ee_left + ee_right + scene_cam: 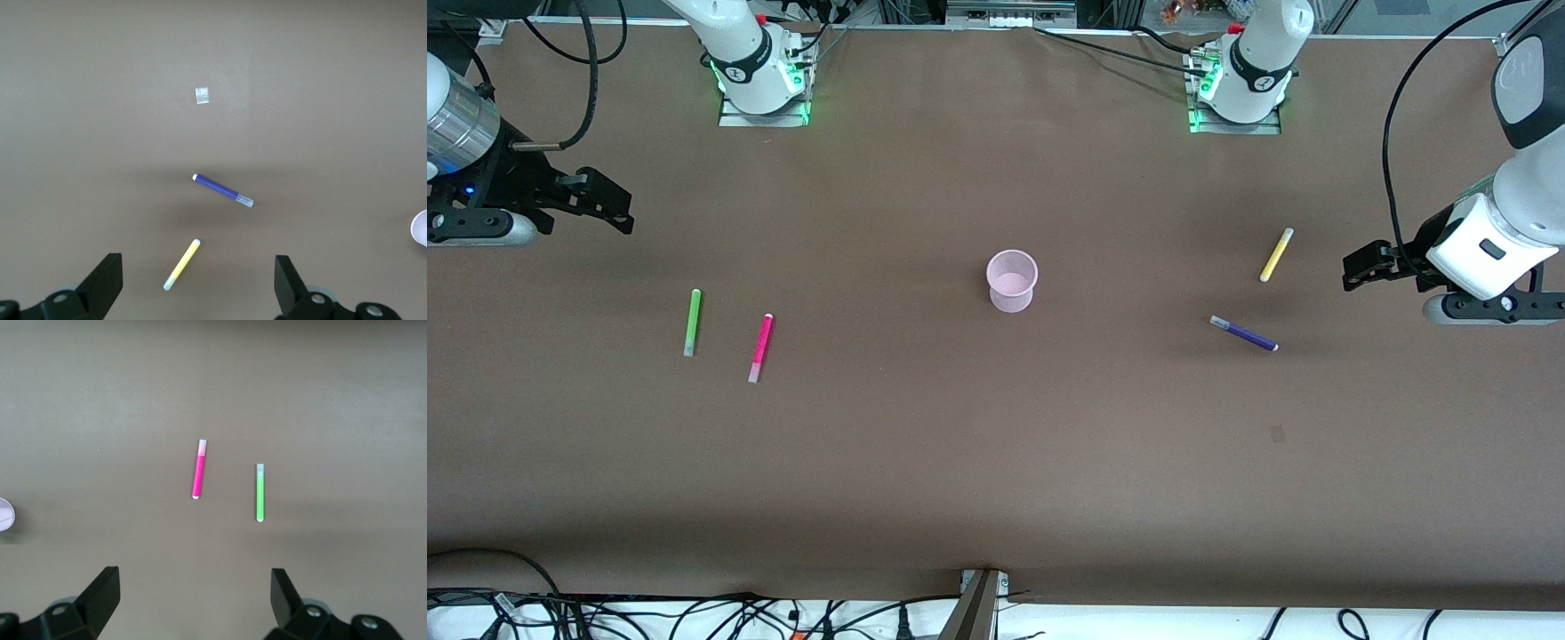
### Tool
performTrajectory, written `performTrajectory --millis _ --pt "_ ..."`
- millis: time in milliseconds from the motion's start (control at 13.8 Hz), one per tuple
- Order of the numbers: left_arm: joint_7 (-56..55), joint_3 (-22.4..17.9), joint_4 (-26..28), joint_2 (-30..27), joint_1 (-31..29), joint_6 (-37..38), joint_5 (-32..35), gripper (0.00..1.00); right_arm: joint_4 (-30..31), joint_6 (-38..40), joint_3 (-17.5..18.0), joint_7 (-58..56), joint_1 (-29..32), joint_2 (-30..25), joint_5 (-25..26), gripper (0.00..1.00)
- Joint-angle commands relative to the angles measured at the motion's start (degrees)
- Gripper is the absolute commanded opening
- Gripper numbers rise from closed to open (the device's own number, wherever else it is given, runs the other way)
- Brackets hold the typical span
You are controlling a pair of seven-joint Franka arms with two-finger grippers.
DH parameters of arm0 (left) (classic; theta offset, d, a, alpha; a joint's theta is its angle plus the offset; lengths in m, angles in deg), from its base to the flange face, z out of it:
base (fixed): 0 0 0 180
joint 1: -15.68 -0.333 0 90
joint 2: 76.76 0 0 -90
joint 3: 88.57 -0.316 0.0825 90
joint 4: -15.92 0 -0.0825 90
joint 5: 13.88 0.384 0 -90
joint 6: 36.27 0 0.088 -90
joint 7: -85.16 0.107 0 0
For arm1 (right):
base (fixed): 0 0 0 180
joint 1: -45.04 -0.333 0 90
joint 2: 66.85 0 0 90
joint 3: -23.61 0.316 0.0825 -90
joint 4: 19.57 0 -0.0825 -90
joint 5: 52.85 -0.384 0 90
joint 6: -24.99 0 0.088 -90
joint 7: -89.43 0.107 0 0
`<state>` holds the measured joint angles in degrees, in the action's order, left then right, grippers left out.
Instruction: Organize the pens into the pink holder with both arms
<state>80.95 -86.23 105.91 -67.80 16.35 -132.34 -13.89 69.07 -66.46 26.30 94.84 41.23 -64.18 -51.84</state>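
Right gripper (609, 206): It hangs in the air over the bare table at the right arm's end, above the spot where two pens lie. Its two black fingers (100, 597) are spread wide apart and hold nothing. I think it waits up high so it can look down and pick one.

Green pen (692, 322): It lies flat on the brown table (996, 462), closest to the right arm's end. Nothing touches it.

Pink pen (760, 348): It lies flat just beside the green pen, a bit nearer to the front camera. The two sit side by side with a gap between them, so a finger could fit on each side.

Pink holder (1012, 281): It stands upright in the middle of the table, between the two pairs of pens. It is empty, with no pen in it yet. My guess is that it stands in the middle so both arms can reach it.

Purple pen (1244, 334): It lies flat and slanted toward the left arm's end, nearer to the front camera than the yellow one.

Yellow pen (1276, 255): It lies flat near the purple pen, but they do not touch.

Left gripper (1359, 267): It hangs over the table at the left arm's end, close to these two pens. Its fingers (105, 283) are wide apart and empty too.

Job so far: Not started, I think. All four pens are on the table.
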Motion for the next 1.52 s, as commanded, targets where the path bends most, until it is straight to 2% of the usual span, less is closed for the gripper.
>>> performTrajectory --millis 0,1448 --pt "0.25 0.22 -0.52 0.09 -0.31 -0.26 -0.86 1.00 0.48 -0.04 -0.32 -0.05 -0.41 -0.30 -0.57 1.00" --pt "-1.59 0.66 -0.43 0.62 -0.31 0.09 -0.77 1.00 0.31 -0.13 -0.32 0.04 -0.49 -0.30 0.04 1.00"
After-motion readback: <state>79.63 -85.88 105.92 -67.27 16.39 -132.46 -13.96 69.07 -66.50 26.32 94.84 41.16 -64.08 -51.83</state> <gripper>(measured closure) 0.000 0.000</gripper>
